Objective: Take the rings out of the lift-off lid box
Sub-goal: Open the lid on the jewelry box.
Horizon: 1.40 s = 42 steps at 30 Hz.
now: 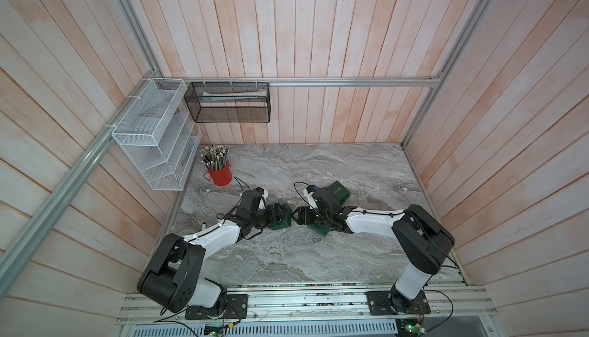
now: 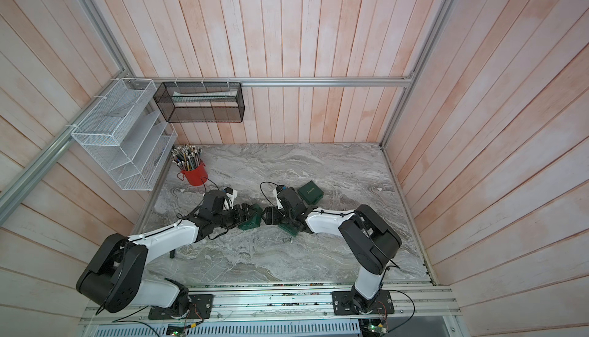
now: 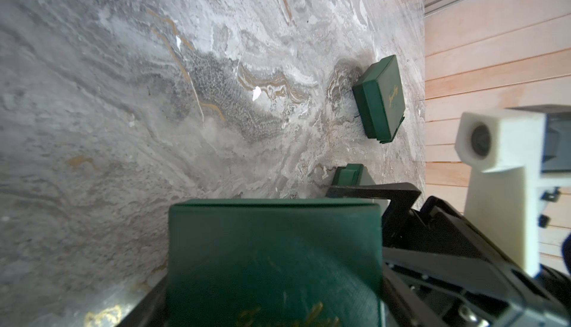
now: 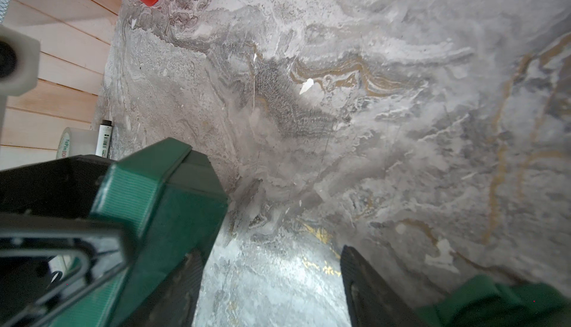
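We read gold "Jewelry" on the far box [image 2: 310,192]. Left gripper [image 1: 284,216] clamps a nearer box [image 3: 272,263]; right gripper [image 4: 272,279] stands close by, open and facing it.

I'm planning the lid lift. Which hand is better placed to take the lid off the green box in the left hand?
Right. The right hand is open, empty and faces the green box; the left hand seems clamped around it.
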Each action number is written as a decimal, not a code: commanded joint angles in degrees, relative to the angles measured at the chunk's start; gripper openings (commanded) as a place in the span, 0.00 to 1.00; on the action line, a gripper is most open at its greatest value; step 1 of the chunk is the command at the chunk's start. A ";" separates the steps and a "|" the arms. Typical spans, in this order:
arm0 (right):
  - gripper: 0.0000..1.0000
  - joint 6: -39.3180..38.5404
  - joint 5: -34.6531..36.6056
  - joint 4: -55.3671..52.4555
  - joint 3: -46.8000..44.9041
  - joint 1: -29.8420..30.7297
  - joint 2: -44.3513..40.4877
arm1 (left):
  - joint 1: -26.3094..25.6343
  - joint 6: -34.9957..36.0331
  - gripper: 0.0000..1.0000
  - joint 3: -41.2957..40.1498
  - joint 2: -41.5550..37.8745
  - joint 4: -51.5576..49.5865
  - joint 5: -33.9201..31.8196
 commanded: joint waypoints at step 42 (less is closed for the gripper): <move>0.74 -2.84 4.27 -16.05 -3.89 -3.88 0.36 | -0.67 1.37 0.87 -6.95 -3.86 7.17 -2.50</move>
